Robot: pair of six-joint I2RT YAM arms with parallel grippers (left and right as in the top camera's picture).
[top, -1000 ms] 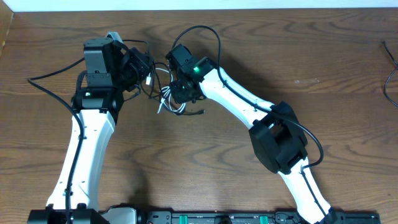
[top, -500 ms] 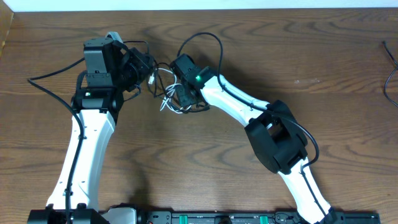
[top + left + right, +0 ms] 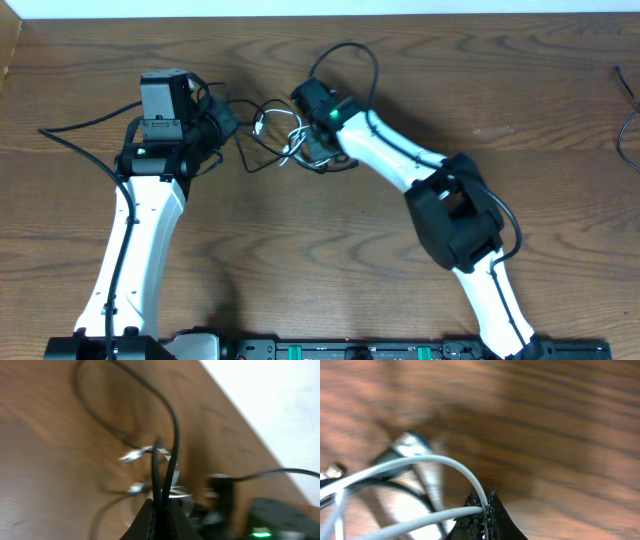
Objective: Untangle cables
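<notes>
The cables (image 3: 272,128) lie in a small black and white tangle on the table (image 3: 520,80), between our two arms. At its left edge we see our left gripper (image 3: 228,120) closed tight on two black strands, which run up out of its jaws. At the right edge, our right gripper (image 3: 308,148) is pinched shut on a white strand, with the loops just beside its fingertips.
</notes>
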